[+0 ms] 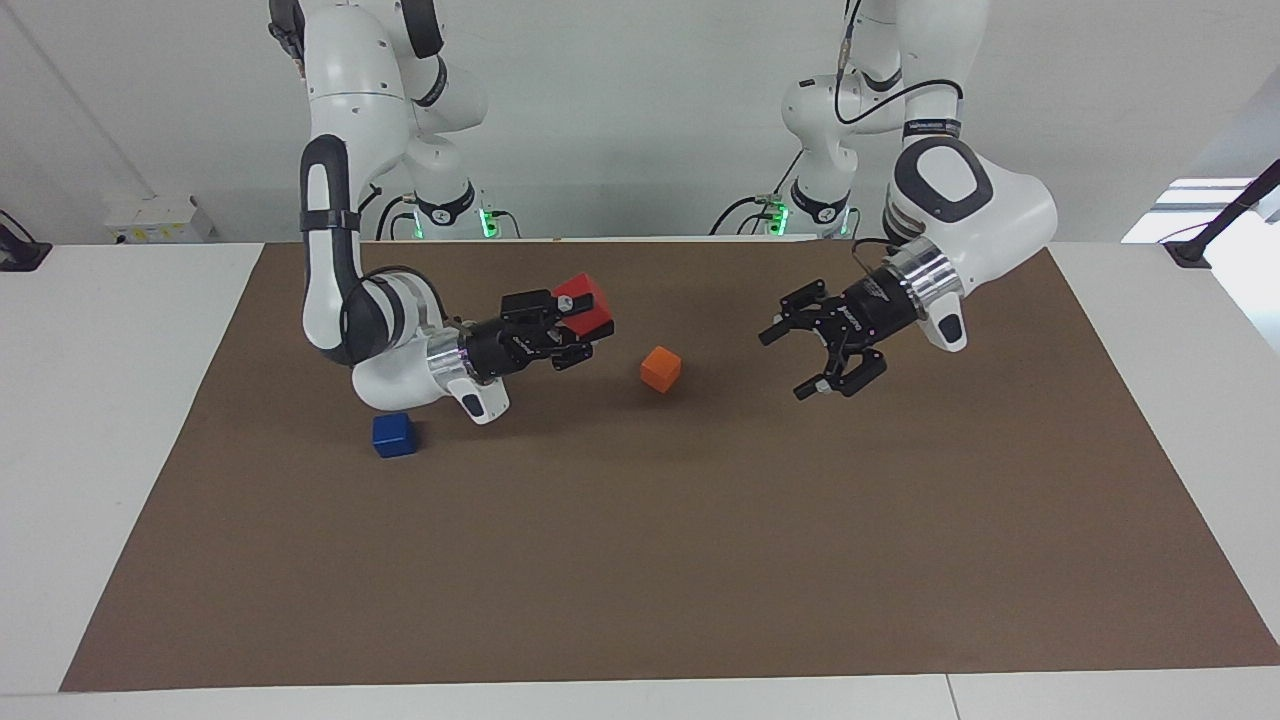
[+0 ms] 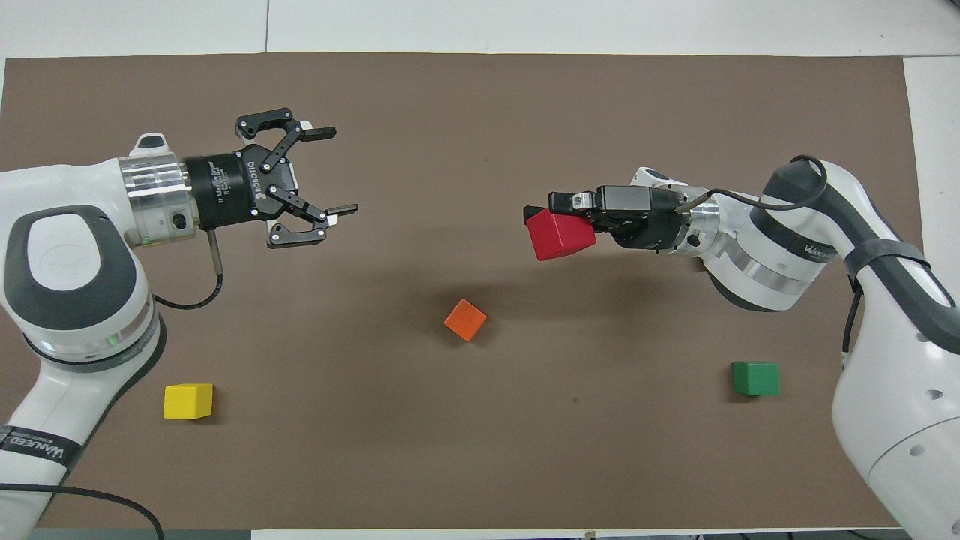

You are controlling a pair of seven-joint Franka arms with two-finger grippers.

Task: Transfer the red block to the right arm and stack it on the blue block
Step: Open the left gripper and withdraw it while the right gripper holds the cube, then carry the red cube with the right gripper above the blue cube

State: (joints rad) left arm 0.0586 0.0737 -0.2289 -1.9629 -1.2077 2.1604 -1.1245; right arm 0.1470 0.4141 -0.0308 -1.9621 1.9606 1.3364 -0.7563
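Two white arms reach over one table covered by a brown mat; five cubes are visible in all, one of each colour.

Right arm: its gripper is raised above the mat toward the right arm's end of the table, pointing sideways toward the other gripper. Its fingers are clamped on the one red block, which hangs tilted in the air, clear of the mat.

Left arm: its gripper is also raised above the mat, toward the left arm's end, pointing back at the red block. Its fingers stand wide apart with nothing between them. The two grippers are well apart.

Cubes resting on the mat, four:
- one blue block, beside the right arm's wrist in the facing view and hidden under that arm in the overhead view;
- one orange cube, about midway between the two grippers and turned at an angle to the mat's edges;
- one green cube, near the robots at the right arm's end, seen in the overhead view only;
- one yellow cube, near the robots at the left arm's end, likewise seen in the overhead view only.

Nothing lies on the blue block.
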